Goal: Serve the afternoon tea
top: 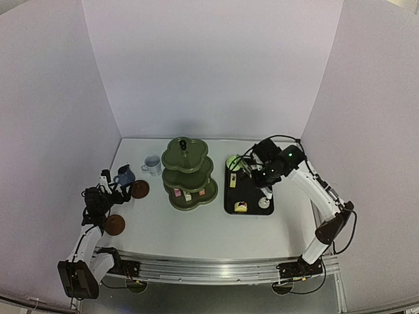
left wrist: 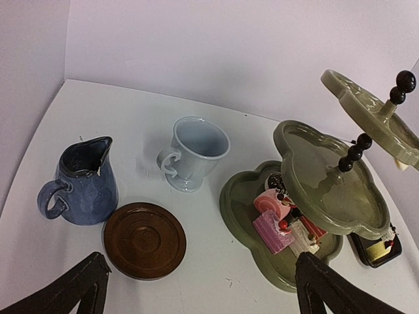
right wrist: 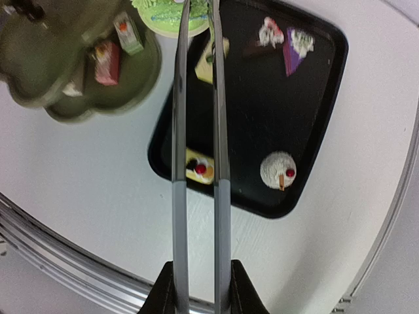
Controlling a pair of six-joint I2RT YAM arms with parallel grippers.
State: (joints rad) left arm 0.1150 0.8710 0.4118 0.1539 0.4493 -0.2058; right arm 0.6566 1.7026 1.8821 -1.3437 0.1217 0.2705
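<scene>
Lying beneath right gripper's [right wrist: 201,291] tongs [right wrist: 178,131]: cakes [right wrist: 278,170]

white table [top: 157,226] | left: dark blue pitcher [top: 124,175], pale mug [top: 152,165], both upright, apart | brown saucer [top: 139,189] just beside blue pitcher, second brown saucer [top: 115,224] nearer front | centre: green three-tier stand [top: 196,175] | right: black tray [top: 236,193], near stand, not touching

One dark green three-tier scalloped stand [top: 188,173], one dark blue pitcher [left wrist: 82,186], one pale mug [left wrist: 195,154], two round brown saucers [top: 139,189] [top: 115,224], one black rectangular tray [right wrist: 314,98], one metal tongs [right wrist: 179,131], at least five small cakes [right wrist: 278,170].
</scene>
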